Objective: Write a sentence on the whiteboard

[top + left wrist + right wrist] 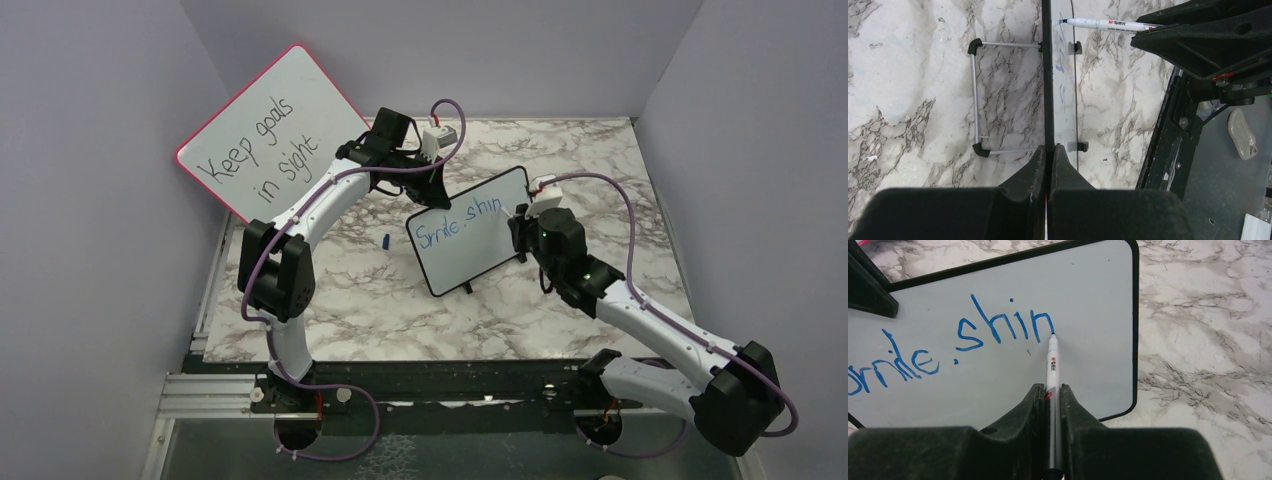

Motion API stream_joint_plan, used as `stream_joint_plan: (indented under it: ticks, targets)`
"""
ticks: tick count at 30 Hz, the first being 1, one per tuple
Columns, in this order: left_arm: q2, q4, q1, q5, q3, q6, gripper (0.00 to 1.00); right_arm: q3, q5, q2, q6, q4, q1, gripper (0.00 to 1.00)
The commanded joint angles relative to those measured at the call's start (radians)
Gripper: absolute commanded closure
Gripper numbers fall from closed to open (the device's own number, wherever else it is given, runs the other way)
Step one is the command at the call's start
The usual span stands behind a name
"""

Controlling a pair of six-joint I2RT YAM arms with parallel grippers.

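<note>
Left tool (1048,159) is clamped on the upper edge of the whiteboard (480,258), standing mid-tabletop (330,310). Right tool (1053,390) grips the marker (1052,360), its tip touching the last "n". Sentence (989,322) reads "Smile. shin": judged partway, word unfinished, remainder outstanding.

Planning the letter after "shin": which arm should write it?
Right. The right gripper holds the marker, tip on the whiteboard at the end of the sentence; the left gripper is clamped on the board's edge, steadying it.
</note>
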Motion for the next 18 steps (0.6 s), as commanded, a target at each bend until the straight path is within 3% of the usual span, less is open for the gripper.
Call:
stream_joint_plan:
  ticks: [1,18]
  targets:
    - [0.041,-0.055,-0.024,-0.024,0.001,0.034,1.00,-0.007,0.001,-0.017,0.012,-0.026,-0.006,0.99]
    - [0.042,-0.056,-0.024,-0.027,0.000,0.033,1.00,-0.022,0.027,-0.053,-0.001,0.093,-0.018,0.99]
